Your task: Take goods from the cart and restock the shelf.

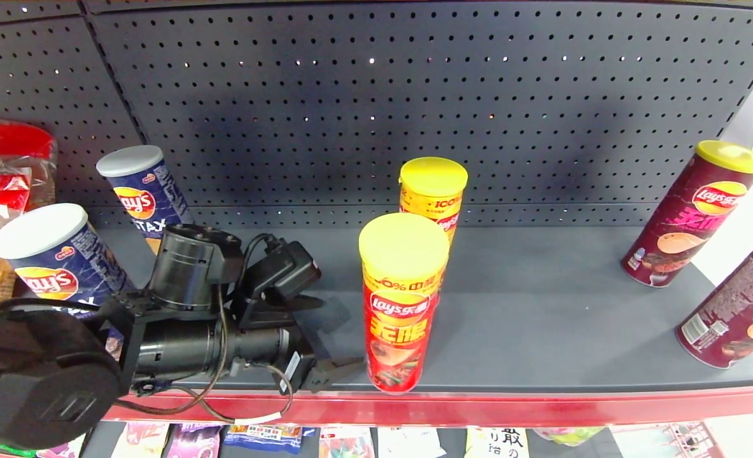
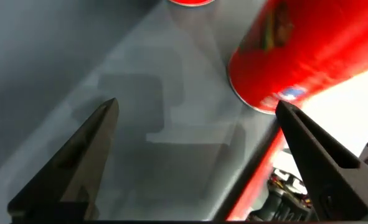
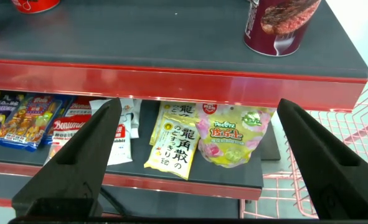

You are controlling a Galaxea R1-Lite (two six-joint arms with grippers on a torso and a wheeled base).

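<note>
The left end effector [image 1: 328, 337] sits at the red front lip of the grey shelf [image 1: 541, 318], spread wide and empty, just beside an upright red chip can [image 1: 400, 318]. Pegboard [image 1: 414, 95] backs it. The right end effector [image 3: 199, 102] gapes wide, empty, before lower snack packets [image 3: 174, 140].

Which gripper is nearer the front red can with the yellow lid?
Left. The left gripper is open right beside the red can; the right gripper is off the shelf's front edge, nearer the maroon can.
</note>
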